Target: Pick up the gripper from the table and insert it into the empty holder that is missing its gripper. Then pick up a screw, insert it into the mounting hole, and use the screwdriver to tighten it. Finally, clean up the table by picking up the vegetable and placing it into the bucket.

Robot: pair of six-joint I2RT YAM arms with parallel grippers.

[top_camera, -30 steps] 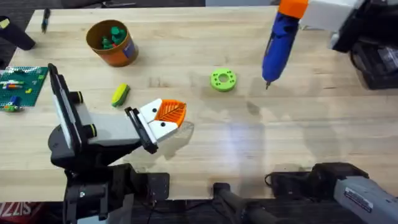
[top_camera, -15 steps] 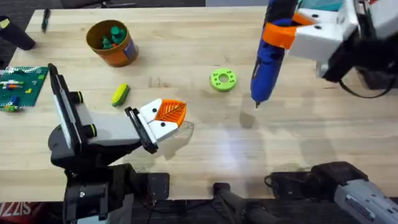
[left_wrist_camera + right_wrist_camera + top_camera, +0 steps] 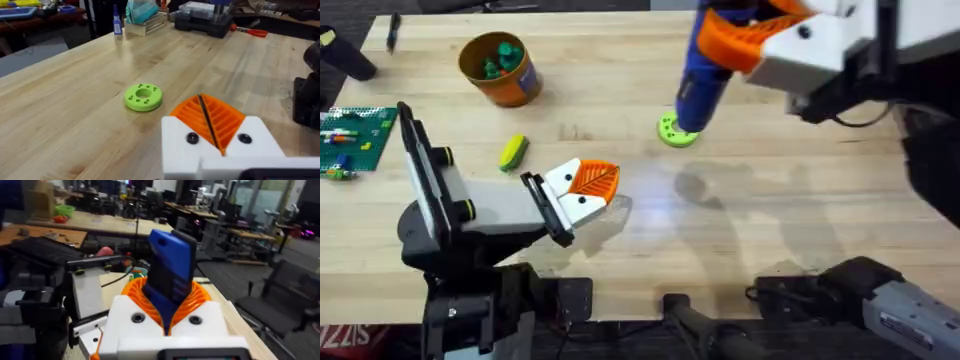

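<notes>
Right gripper [image 3: 745, 40] at upper right — squeezed tight on the blue screwdriver [image 3: 703, 80], tip over the green ring [image 3: 672, 130]. Left gripper [image 3: 588, 185] at lower left — pressed together, holding nothing.

Light wooden table [image 3: 740, 250], grain running across the frame. Resting on it: orange bucket [image 3: 501, 70] at upper left; yellow vegetable [image 3: 513, 152] below and slightly right of it; green ring-shaped disc [image 3: 672, 131] at upper centre, its upper part covered; green studded baseplate [image 3: 355, 135] at the left edge, carrying small coloured bricks.
</notes>
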